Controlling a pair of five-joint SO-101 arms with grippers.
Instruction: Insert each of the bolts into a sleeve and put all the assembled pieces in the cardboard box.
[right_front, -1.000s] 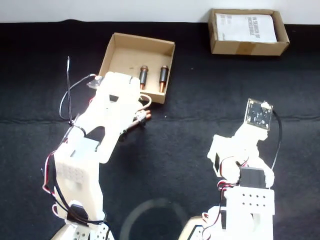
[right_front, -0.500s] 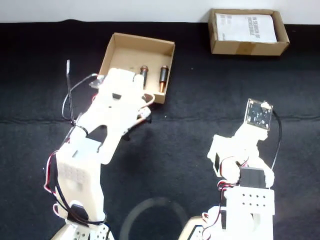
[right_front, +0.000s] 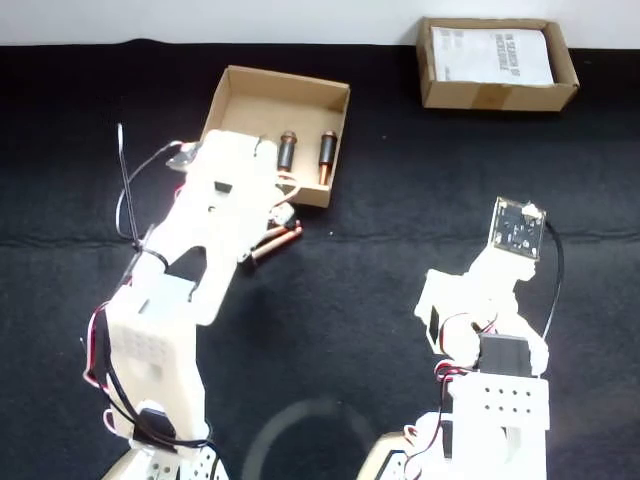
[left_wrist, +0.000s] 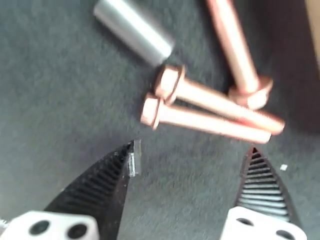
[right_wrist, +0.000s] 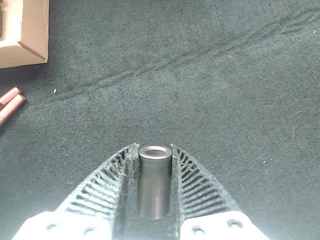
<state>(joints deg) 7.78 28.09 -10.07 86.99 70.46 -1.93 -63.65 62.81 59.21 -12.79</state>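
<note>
Black fuzzy cloth (right_front: 380, 300) is covering the table. Left gripper (left_wrist: 192, 152) is hanging wide open over three copper flange-head bolts (left_wrist: 210, 122), with a smooth loose sleeve (left_wrist: 132, 31) lying beside them. Right gripper (right_wrist: 154, 148) is clamping a second grey sleeve (right_wrist: 154, 182), hollow end showing. Cardboard box (right_front: 250, 100) is holding two assembled pieces (right_front: 287, 152). From above, the left arm is hiding most of the bolts.

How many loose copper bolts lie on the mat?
3: one bolt, a second and a third lie bunched before the left pincer; the arm may hide more.
</note>
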